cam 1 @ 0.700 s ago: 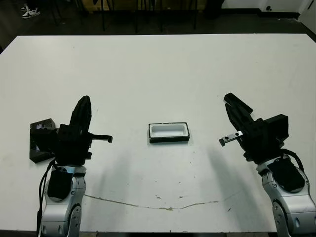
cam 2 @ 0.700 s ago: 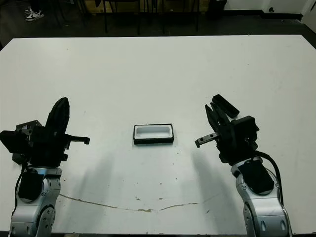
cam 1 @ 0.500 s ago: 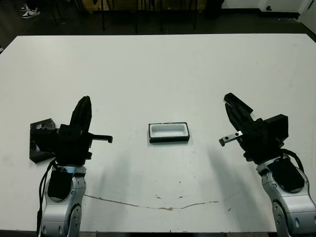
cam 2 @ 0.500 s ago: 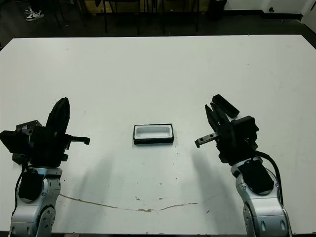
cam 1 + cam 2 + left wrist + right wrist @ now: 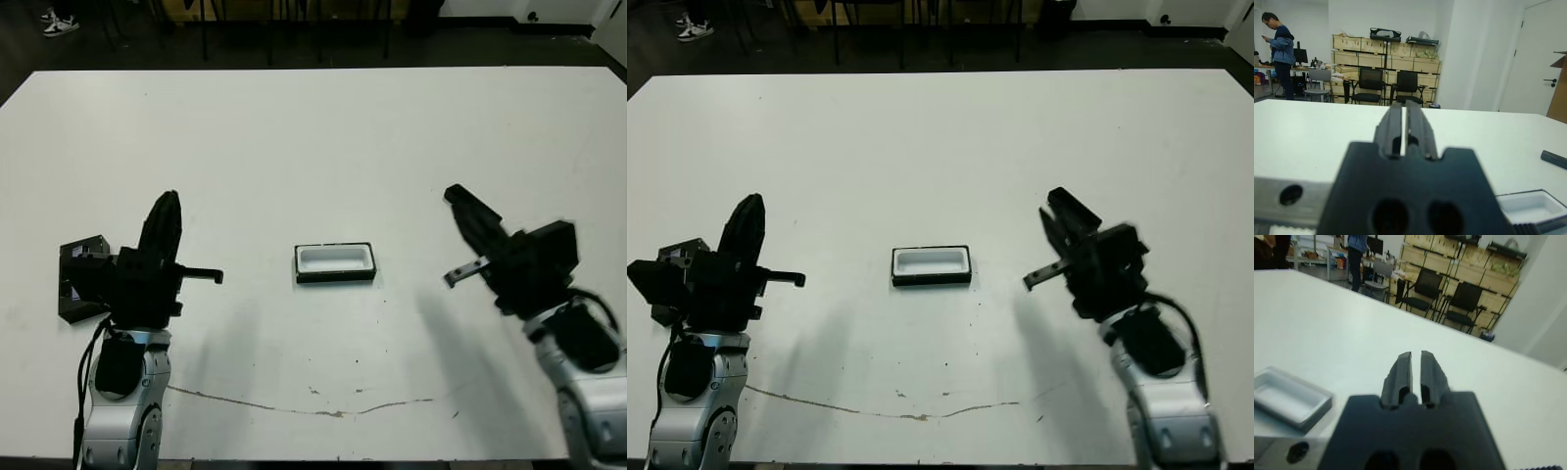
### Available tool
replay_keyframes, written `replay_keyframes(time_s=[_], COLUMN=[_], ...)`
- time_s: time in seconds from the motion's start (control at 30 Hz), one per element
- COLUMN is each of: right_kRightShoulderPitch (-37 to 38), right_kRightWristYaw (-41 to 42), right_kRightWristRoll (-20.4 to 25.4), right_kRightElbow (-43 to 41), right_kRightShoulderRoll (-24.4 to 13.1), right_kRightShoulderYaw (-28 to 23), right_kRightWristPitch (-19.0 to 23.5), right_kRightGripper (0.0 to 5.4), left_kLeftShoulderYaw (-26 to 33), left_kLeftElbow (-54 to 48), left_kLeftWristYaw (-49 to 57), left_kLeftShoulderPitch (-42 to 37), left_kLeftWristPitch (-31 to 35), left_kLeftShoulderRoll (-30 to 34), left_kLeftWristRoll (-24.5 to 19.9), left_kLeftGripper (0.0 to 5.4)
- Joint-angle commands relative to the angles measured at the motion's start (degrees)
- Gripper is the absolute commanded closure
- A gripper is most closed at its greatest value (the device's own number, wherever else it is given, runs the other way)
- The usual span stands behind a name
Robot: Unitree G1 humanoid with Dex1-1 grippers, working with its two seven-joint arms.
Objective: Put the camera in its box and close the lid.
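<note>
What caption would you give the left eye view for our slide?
Open white-lined box sits mid-table between the left end effector and right end effector, both empty.

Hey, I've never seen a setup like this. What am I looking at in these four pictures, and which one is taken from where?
This is a humanoid robot with two arms at a white table. The two wide pictures come from a camera in its head, looking down. Its left gripper shows on the left and its right gripper on the right. The other two pictures come from a camera on each wrist, looking along that gripper's black fingers toward chairs beyond the table. Between the arms lies a small open black box with a white lining, empty. Both grippers' jaws are closed and hold nothing.
</note>
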Motion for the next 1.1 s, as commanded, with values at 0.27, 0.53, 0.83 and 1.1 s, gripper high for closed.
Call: replay_keyframes(time_s=[0.27, 0.53, 0.83, 1.1], right_kRightShoulderPitch=[-22.5, -33.8, -38.9, -40.6], right_kRightWristYaw=[9.9, 20.1, 29.3, 32.9], right_kRightWristRoll=[-2.5, -10.8, -12.8, -9.6], right_kRightElbow=[27.6, 52.7, 62.2, 69.0], right_kRightShoulderRoll=[-13.8, -17.9, -17.3, -16.0], right_kRightShoulderYaw=[0.2, 9.4, 13.4, 11.8], right_kRightWristPitch=[-1.9, -18.6, -24.3, -22.9], right_kRightGripper=[3.57, 2.18, 0.56, 0.01], left_kLeftShoulderYaw=[0.1, 0.0, 0.0, 0.3], left_kLeftElbow=[0.9, 1.1, 1.1, 1.9], left_kLeftWristYaw=[-0.2, -0.1, 0.0, -0.4], left_kLeftShoulderPitch=[1.0, 0.9, 0.8, 0.8], left_kLeftWristPitch=[0.4, -0.1, 0.5, -0.1], left_kLeftShoulderRoll=[0.2, 0.3, 0.2, 0.4], left_kLeftWristRoll=[-0.3, 0.2, 0.0, -0.2], left_kLeftGripper=[5.40, 5.40, 5.40, 5.40])
